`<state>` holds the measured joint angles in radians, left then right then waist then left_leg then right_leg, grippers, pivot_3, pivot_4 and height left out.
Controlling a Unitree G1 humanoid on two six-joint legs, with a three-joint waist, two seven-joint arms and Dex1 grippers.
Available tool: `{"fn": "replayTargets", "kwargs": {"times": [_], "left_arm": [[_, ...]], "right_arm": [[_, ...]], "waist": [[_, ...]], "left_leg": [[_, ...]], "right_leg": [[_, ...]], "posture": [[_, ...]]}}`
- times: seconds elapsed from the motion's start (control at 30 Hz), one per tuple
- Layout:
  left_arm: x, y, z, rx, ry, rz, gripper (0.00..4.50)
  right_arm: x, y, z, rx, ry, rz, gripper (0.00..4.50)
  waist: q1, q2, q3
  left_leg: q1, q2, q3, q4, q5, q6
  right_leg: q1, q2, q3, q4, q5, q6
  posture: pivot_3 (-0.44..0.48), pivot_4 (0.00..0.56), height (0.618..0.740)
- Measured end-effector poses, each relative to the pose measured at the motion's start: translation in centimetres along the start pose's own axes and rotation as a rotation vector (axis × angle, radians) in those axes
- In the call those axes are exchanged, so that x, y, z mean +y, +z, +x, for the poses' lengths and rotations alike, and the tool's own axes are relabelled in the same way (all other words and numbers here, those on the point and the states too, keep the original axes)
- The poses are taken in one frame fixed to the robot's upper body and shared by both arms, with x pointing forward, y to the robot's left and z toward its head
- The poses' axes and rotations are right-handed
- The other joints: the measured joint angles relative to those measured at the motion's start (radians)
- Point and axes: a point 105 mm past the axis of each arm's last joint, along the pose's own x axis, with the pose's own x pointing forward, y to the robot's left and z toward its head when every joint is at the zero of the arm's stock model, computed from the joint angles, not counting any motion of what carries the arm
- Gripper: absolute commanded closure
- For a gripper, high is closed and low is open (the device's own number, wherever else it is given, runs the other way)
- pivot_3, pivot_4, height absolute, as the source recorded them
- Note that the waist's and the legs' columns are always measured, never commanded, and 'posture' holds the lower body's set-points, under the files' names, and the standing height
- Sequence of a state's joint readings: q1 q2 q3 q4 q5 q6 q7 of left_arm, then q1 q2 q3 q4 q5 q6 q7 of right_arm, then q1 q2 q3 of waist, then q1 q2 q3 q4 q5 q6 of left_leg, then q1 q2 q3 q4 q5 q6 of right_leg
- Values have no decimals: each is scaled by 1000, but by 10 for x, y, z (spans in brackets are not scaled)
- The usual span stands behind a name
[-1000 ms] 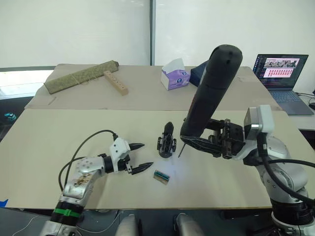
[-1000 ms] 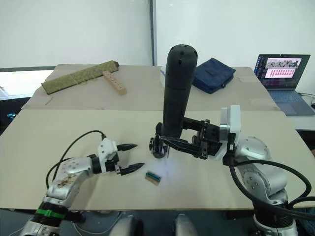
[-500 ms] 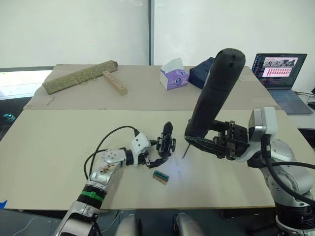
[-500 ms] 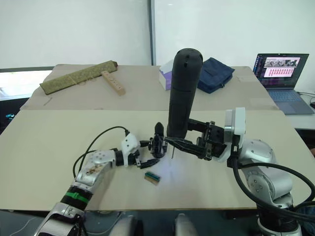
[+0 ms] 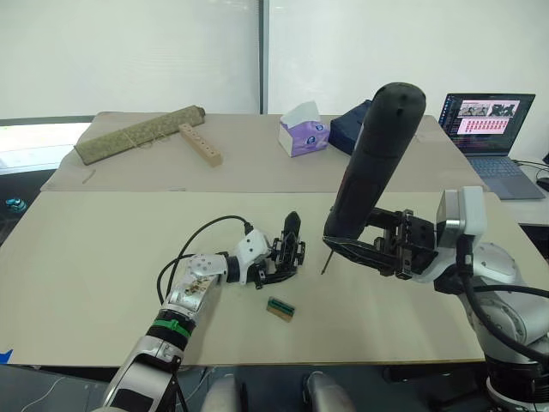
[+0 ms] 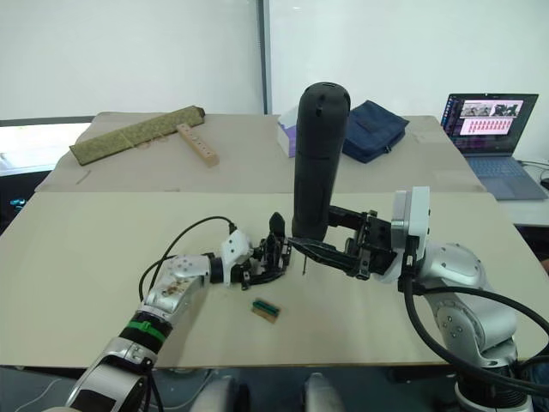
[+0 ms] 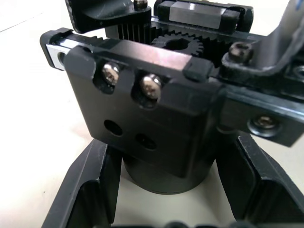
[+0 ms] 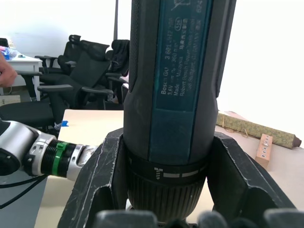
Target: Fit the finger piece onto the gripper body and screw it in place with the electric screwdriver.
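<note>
1. Gripper body (image 5: 290,253) standing upright on the tan counter (image 5: 103,257), pointed black finger up, near the middle toward the front edge.
2. Left claw (image 5: 276,262) set around the round base of the body, one black finger on each side; in the left wrist view fingers (image 7: 88,190) flank the base closely. Looks clamped rather than spread.
3. Electric screwdriver (image 5: 373,159) gripped low on its barrel by the right claw (image 5: 364,249), tilted, butt end high, thin bit (image 5: 325,263) angled down just beside the body, apart from it.
4. Small green-and-brown block (image 5: 280,307) lying on the counter just in front of the body.
5. Farther back: tissue box (image 5: 303,130), dark blue pouch (image 6: 374,127), wooden strip with holes (image 5: 201,143), rolled mat (image 5: 139,134), open laptop (image 5: 489,129) at the right.
</note>
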<state>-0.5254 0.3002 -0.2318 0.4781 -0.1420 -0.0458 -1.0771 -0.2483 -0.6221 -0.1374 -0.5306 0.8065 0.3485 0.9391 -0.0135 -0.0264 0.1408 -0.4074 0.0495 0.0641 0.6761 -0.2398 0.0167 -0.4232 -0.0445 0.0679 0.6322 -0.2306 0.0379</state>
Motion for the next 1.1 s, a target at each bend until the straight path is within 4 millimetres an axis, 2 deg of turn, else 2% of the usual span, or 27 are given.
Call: {"fn": "replayTargets", "kwargs": {"times": [0.2, 0.4, 0.47, 0.5, 0.53, 0.57, 0.7, 0.9, 1.1], "left_arm": [[-1, -1, -5, 21, -139, 33, 2183], [1, -2, -4, 41, -175, 56, 2183], [1, -2, -2, 39, -166, 59, 1145], [1, -2, -2, 40, -159, 54, 885], [1, -3, -2, 35, -151, 32, 323], [1, -2, -3, 32, -145, 22, 57], [-1, -4, -9, 19, -110, 19, 57], [-14, -10, -32, 22, -88, 23, 57], [-18, -9, -31, 5, 17, -4, 57]], "right_arm": [[0, 1, 0, 6, 2, -5, 2568], [-1, 0, 0, 9, 1, -2, 2568], [-1, 0, 0, 11, 0, 1, 2568], [-1, 0, 1, 11, -1, 1, 2568], [-1, 0, 1, 11, -1, 1, 2568], [-1, 0, 1, 12, -2, 2, 2568], [-2, 0, 1, 16, -7, 8, 2568], [-2, 0, 2, 17, -5, 9, 2568], [-2, 1, 2, 16, 5, 5, 2568]], "waist": [[2, 0, 0], [2, 0, 0], [2, 0, 0], [3, 0, 0], [2, 0, 0], [2, 0, 0], [-1, 0, 0], [-6, 0, 0], [1, 0, 0]], "left_leg": [[-1, 0, 0, 0, 0, 0], [-1, 0, 0, 0, 0, 0], [-1, 0, -1, 1, 0, 0], [-1, 0, -1, 1, 0, 0], [-1, 0, -1, 1, 0, 0], [-1, 0, -1, 1, 0, 0], [0, 0, -1, 0, 0, 0], [1, 1, -1, 0, 0, 0], [0, 1, -1, 0, 0, 0]], "right_leg": [[0, 0, 0, 0, 0, 0], [0, 0, 0, 0, 0, 0], [1, 0, 0, 0, 0, 0], [1, 0, 0, 0, 0, 0], [1, 0, 0, 0, 0, 0], [1, 0, 0, 0, 0, 0], [1, 0, 0, 0, 0, 0], [0, 1, 0, 2, 0, 0], [1, 1, 0, 1, 0, 0]], "posture": [[0, 150, 740], [0, 150, 740], [0, 150, 740], [0, 150, 740], [0, 150, 740], [0, 150, 740], [0, 150, 740], [0, 150, 740], [0, 150, 740]]}}
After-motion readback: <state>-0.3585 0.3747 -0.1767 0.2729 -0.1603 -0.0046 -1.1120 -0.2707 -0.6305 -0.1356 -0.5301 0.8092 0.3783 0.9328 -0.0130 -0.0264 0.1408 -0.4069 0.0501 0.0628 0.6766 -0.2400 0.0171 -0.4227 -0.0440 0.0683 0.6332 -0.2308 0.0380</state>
